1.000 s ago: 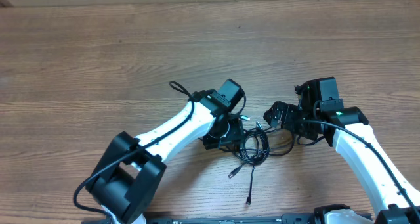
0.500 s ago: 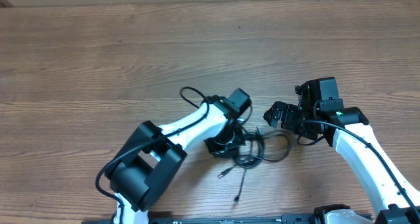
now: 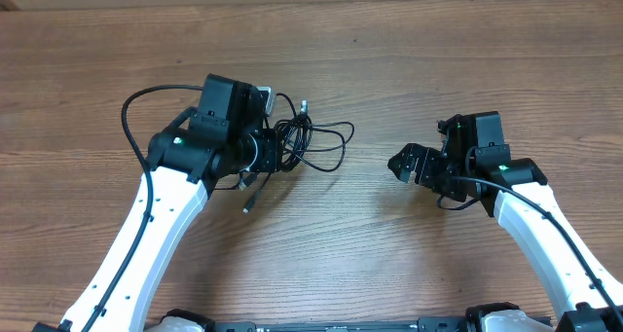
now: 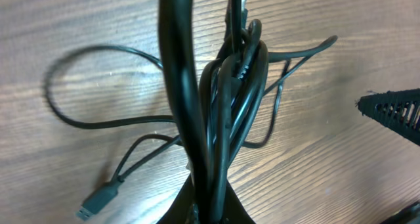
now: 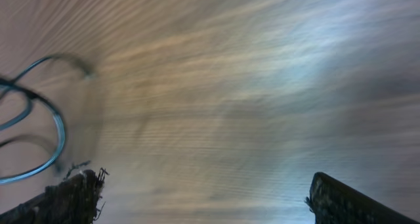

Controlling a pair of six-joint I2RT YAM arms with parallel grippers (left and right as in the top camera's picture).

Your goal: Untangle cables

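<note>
The cables (image 3: 313,143) form one tangled black bundle left of the table's centre, with loops spreading right and a plug end (image 3: 247,207) trailing down. My left gripper (image 3: 271,149) is shut on the bundle's left side. In the left wrist view the pinched strands (image 4: 223,106) rise straight from the left gripper (image 4: 213,211), and a flat plug (image 4: 98,201) lies at lower left. My right gripper (image 3: 404,165) stands open right of centre, apart from the bundle. Its fingers (image 5: 72,198) frame bare wood around the right gripper (image 5: 207,198). Blurred cable loops (image 5: 39,138) show far left.
The wooden table (image 3: 409,69) stretches bare between the bundle and the right arm. A thick black wire (image 3: 136,113) arcs off the left arm's wrist. A dark ribbed tip (image 4: 394,109) pokes in at the right edge of the left wrist view.
My left gripper closed on the cable bundle and swung from the table's centre up and to the left, dragging the whole tangle away from the right gripper. The right arm stayed put.
</note>
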